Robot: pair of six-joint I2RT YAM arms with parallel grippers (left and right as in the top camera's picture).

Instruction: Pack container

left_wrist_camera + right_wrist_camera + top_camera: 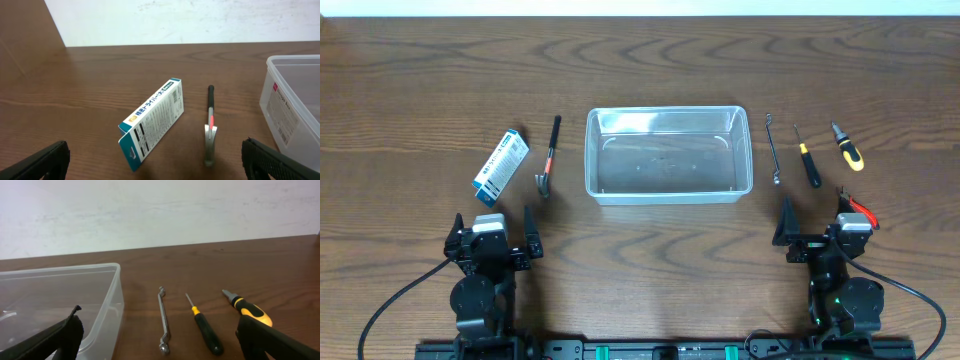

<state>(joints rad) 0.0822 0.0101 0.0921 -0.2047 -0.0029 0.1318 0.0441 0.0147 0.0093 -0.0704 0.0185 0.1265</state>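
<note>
While your left pincer [492,230] and right pincer [813,225] sit spread wide and empty at the near edge, the one clear container [668,154] lies mid-table [650,260], open side up, long axis running left to right. Left of it: one small hammer [549,158], one white-and-blue box [501,166]. Right: one thin wrench [773,148], two screwdrivers [807,162].

The clear plastic rectangular container [667,112] is open from above, and bare brown wooden table [660,240] runs along its near side. On its left, a small black-handled hammer [549,157] and a white-and-blue cardboard box [501,166] lie with a narrow lane between them, ahead of the left gripper [492,230]. On its right, a thin metal wrench [773,148], a black-handled screwdriver [807,157] and a yellow-and-black screwdriver [847,147] lie side by side with slim gaps, and a red-handled tool [861,208] sits just beside the right gripper [815,222].
</note>
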